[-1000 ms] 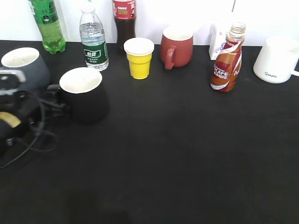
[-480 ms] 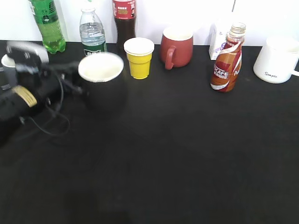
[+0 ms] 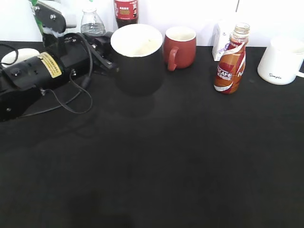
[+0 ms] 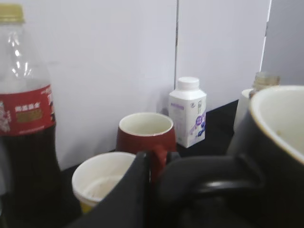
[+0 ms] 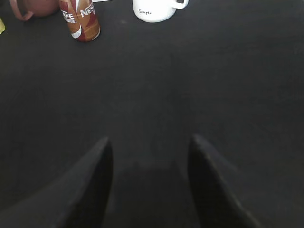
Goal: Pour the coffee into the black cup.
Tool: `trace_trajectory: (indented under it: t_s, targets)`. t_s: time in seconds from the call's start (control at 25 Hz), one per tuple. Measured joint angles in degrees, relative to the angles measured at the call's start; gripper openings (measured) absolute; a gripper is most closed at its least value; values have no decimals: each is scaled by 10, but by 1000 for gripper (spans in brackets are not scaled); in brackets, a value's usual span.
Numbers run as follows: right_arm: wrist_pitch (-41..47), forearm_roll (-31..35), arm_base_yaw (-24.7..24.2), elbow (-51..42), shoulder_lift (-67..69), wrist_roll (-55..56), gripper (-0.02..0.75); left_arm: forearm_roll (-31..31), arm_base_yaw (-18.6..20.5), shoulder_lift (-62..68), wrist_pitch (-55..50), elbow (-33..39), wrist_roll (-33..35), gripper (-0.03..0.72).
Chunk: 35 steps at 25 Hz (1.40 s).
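Coffee, in its small curvy bottle (image 3: 231, 59) with the swirl label, stood upright on the black table (image 3: 190, 156), well to the right of the dark red mug (image 3: 180, 46) and just left of the white mug (image 3: 282, 60); the cap looked to be off, though the neck was too small to be sure. It seemed to stand there untouched, waiting for the pour.

Left of the dark red mug, the black cup (image 3: 137, 58) was carried clear of the table, roughly upright with its white inside showing. The left gripper (image 3: 102, 45) was clamped on the cup's handle (image 4: 209, 178), which the left wrist view showed pinched between the dark fingers (image 4: 126, 199). Held by the handle, the cup kept its mouth free for pouring, and it was probably being brought toward open table nearer the bottle.

The right gripper (image 5: 149, 166) hung over bare table with its jaws spread and nothing between them. The bottle (image 5: 80, 19) lay far ahead of it and to its left, beside the dark red mug (image 5: 33, 7), well apart from the fingertips. That arm would likely take the bottle next.
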<state>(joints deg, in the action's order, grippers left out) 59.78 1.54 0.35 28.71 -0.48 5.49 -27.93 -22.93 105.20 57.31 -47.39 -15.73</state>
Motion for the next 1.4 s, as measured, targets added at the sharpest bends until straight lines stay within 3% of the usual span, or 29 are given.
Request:
trace_trajectory:
  t_s: [0.24, 0.56, 0.68, 0.76, 0.88, 1.0, 1.04, 1.08, 1.12, 1.16, 1.4]
  targets:
    - [-13, 2, 0, 6, 16, 0, 412, -6, 0, 10, -23, 0, -1, 68]
    - [-546, -26, 0, 12, 358, -28, 400, -11, 0, 10, -22, 0, -1, 67]
    - [-765, -32, 0, -45, 514, -31, 363, -11, 0, 10, -22, 0, -1, 67]
    - [-895, -78, 0, -80, 606, -15, 321, -11, 0, 11, -22, 0, -1, 67]
    - [-1019, -222, 0, -89, 773, 69, 296, -11, 0, 11, -21, 0, -1, 67]
    - [-1125, -258, 0, -89, 905, 116, 295, -11, 0, 11, -21, 0, -1, 67]
    - [-1147, -264, 0, -87, 933, 119, 321, -11, 0, 11, -21, 0, -1, 67]
    - [-1160, -269, 0, -76, 960, 120, 407, -11, 0, 11, -21, 0, -1, 67]
    - [-1177, -274, 0, -61, 983, 122, 558, -11, 0, 11, -21, 0, -1, 67]
    - [-1190, -280, 0, -39, 1008, 122, 624, -11, 0, 11, -21, 0, -1, 66]
    - [-1197, -331, 0, 76, 1116, 122, 598, -11, 0, 11, -21, 0, -2, 66]
